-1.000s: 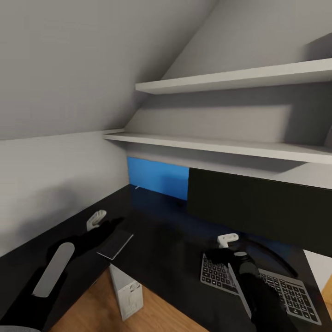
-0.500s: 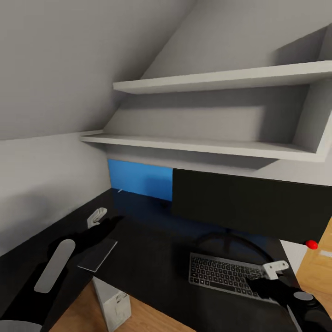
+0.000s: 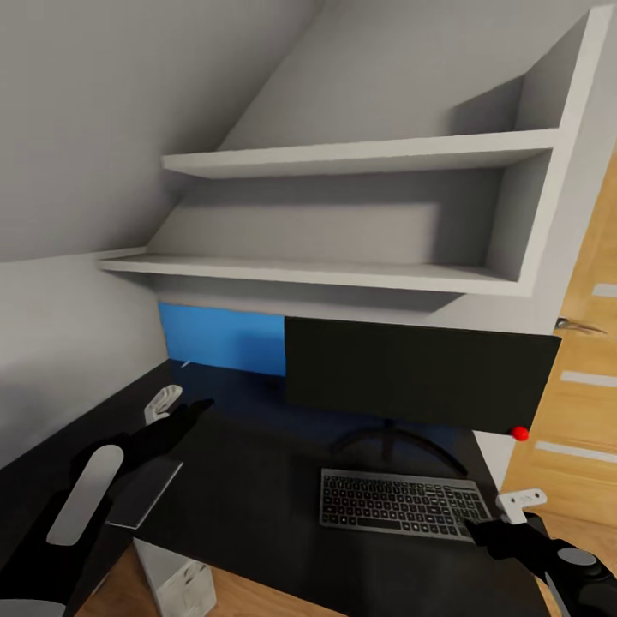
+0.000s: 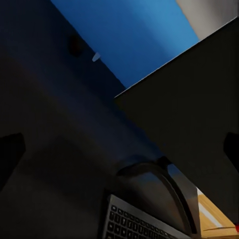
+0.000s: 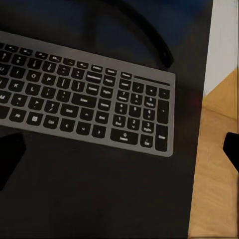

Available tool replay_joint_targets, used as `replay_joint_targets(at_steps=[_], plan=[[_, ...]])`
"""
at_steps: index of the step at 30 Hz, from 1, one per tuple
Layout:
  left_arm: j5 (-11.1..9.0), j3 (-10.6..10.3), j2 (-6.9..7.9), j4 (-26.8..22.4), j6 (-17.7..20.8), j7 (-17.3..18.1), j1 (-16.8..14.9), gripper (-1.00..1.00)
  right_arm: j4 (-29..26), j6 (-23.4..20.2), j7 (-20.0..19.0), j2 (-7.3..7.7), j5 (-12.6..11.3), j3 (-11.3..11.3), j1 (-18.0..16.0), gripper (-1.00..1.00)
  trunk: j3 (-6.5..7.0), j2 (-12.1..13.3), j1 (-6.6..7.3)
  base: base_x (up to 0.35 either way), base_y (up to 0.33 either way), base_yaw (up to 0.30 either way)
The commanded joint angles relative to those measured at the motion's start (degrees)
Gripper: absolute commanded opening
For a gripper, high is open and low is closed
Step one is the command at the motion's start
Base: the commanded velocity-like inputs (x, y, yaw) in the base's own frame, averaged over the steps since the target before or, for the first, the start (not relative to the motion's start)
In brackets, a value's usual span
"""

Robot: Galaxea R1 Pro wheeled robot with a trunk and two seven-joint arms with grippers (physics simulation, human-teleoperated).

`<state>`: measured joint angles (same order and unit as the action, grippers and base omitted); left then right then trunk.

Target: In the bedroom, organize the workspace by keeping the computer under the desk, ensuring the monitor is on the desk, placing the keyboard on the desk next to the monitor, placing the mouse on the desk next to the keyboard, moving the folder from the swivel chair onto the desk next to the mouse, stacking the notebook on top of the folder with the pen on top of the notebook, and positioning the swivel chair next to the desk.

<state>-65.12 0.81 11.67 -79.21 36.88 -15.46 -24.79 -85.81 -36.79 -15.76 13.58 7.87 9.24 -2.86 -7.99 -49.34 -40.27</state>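
keyboard (image 3: pixel 401 505) near desk (image 3: pixel 257 480) front edge | both grippers released, empty

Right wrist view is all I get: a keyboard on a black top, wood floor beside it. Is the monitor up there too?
Observer: Yes. The monitor stands on the desk just behind the keyboard, its stand curving around the keyboard's far edge.
Operator: And the computer?
Observer: The computer stands on the floor, partly under the desk's front edge, on the left arm's side.
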Motion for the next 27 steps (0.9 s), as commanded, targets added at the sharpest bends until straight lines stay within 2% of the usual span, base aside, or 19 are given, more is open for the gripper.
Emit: replay_joint_targets(at_steps=[1,5,9,11,12,14,20,21,22,27], plan=[[-0.5,0.1,0.01,-0.1,0.2,-0.7,0.0,1.0,0.2,-0.2,-0.5,0.03,0.6,0.1,0.0,1.0,0.11,0.3,0.21,0.0,0.0,-0.107],[-0.3,0.3,0.02,-0.1,0.2,-2.1,-0.3,1.0,0.6,-0.2,-0.6,0.26,0.6,0.2,0.0,1.0,0.86,2.0,1.09,0.0,0.0,-0.063],[-0.2,1.0,0.04,0.0,0.3,-3.9,-0.9,1.0,1.8,1.6,-0.6,0.49,0.6,2.8,0.5,1.0,1.59,3.6,1.97,0.0,0.0,-0.021],[-0.1,1.3,0.08,0.1,0.3,-4.3,-1.0,1.0,3.0,4.2,-0.7,0.57,0.5,5.1,0.8,1.0,1.95,4.4,2.41,0.0,0.0,-0.01],[-0.1,1.6,0.24,0.1,0.3,-4.6,-1.1,1.0,4.2,7.8,-0.7,0.63,0.6,7.6,1.1,1.0,2.13,4.8,2.63,0.0,0.0,-0.006],[-0.1,2.0,0.59,0.4,0.3,-4.8,-1.0,1.0,5.8,11.7,-0.7,0.68,0.7,9.9,1.4,1.0,2.49,5.6,3.07,0.0,0.0,-0.004],[-0.1,2.7,1.5,1.4,0.3,-5.0,-0.8,1.0,12.9,20.1,-0.7,0.83,0.6,14.1,2.2,1.0,3.57,8.0,4.39,0.0,0.0,-0.033],[0.0,2.7,1.59,1.6,0.3,-5.0,-0.8,1.0,14.6,21.4,-0.7,1.05,0.6,15.5,2.2,1.0,3.75,8.4,4.61,0.0,0.0,-0.17],[0.0,2.6,1.5,1.8,0.2,-5.0,-0.7,1.0,19.2,23.0,-0.8,2.06,0.7,17.7,2.3,1.0,3.93,8.8,4.83,0.0,0.0,-0.245],[-0.3,2.6,1.64,1.9,0.3,-4.6,-0.4,1.0,27.1,28.9,-0.8,3.59,0.6,19.0,1.8,1.0,4.11,9.2,5.05,0.0,0.0,-0.274]])
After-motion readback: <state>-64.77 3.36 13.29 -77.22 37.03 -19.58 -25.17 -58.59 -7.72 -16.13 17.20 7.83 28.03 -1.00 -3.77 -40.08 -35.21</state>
